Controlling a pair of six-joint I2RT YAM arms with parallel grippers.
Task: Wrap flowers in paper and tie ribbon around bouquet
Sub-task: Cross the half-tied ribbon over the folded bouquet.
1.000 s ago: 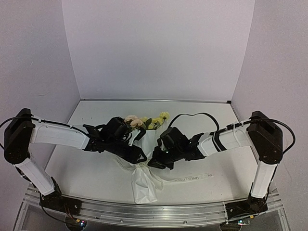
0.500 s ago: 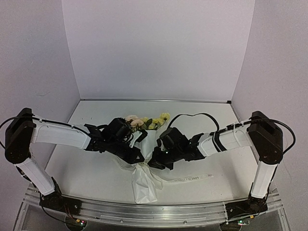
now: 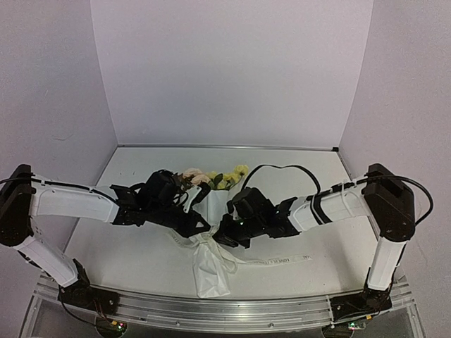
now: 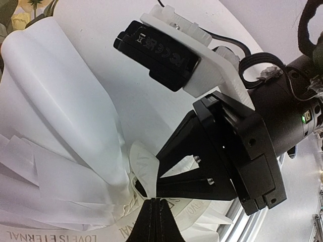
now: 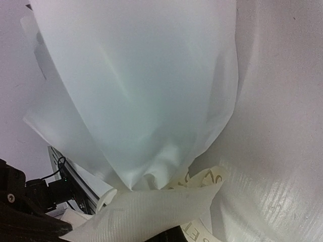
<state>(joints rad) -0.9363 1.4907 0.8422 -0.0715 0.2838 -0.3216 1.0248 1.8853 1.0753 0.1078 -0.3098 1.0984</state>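
The bouquet (image 3: pixel 210 273) lies flat on the table (image 3: pixel 303 176), a little left of its middle. Its long axis runs far to near: the flowers (image 3: pixel 211 177) point at the far edge, the paper (image 4: pixel 60 101) narrows to a pinched neck, and the paper tail flares toward the near edge

The ribbon (image 3: pixel 278 260) goes round that neck, and its lettered loose end trails off toward the right edge, roughly parallel to the near edge

Both arms meet at the neck from opposite sides, each reaching across the bouquet's axis rather than along it. The left gripper (image 3: pixel 200 227) has its jaws pressed flat together with no gap. In the left wrist view its tips sit right at the ribbon crossing and appear to pinch a strand there. The right gripper (image 3: pixel 220 238) is closed as well, on a short woven-looking strip of ribbon that runs down into its fingers in the right wrist view. The two sets of tips are just beside each other, almost touching, with the neck between and slightly below them

The step in hand looks like tying, so neither arm is nearer: each has its own strand. Any tightening pull would have to go left and right, square to the bouquet's length, or the thin cone will likely drag sideways or slide toward the flowers
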